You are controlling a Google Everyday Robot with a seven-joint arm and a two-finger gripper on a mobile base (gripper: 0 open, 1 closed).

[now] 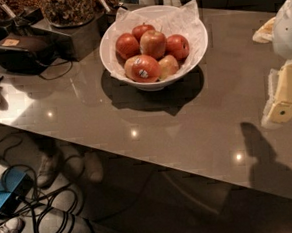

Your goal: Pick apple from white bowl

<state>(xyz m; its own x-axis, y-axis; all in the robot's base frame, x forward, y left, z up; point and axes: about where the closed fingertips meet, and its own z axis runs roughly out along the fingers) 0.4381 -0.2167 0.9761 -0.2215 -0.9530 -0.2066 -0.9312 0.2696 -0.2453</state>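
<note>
The white bowl (112,54) stands at the back middle of the grey table, lined with crinkled white paper. It holds several apples. The large red apple (153,43) with pale yellowish streaks lies in the middle of the pile. A red-orange apple with a white sticker (141,68) lies in front of it, and a smaller pale yellow-pink apple (169,65) is at the front right. The gripper (284,98), yellowish and white, hangs over the table's right edge, well to the right of the bowl and apart from it.
Jars of snacks (68,7) on a dark stand and a black device (21,52) sit at the back left. The table's front edge (139,156) runs diagonally. Below it are cables (47,205), a blue box (3,196) and a person's shoes (49,168).
</note>
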